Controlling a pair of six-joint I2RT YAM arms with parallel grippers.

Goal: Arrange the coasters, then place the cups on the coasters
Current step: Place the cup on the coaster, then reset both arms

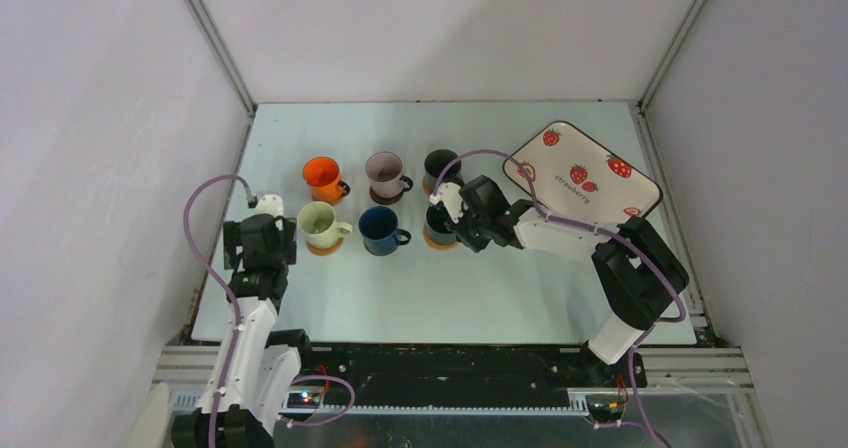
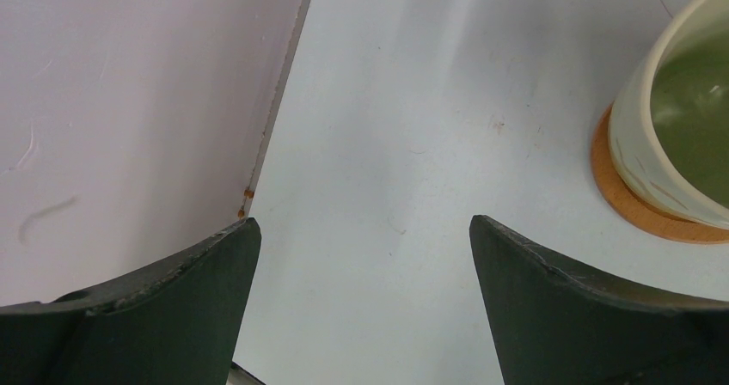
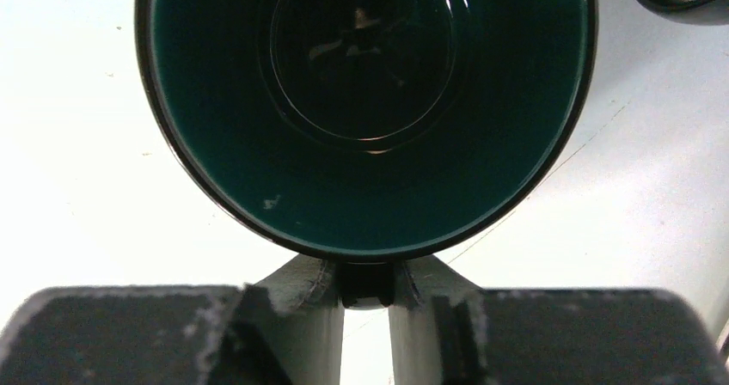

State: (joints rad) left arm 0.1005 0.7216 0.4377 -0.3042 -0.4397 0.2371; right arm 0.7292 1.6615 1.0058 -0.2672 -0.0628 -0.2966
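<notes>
Right gripper (image 3: 368, 292) pinches upright dark green cup (image 3: 365, 110) — handle toward it.

High overview — wrist cameras close on cups (image 3: 365, 110)

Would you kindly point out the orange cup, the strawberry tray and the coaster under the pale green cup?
orange cup (image 1: 322, 174): top external view, on its orange inside.
strawberry tray (image 1: 587, 151): top external view, on a bare white patch.
tan coaster (image 2: 604, 166): left wrist view, on its exposed left edge.
</notes>
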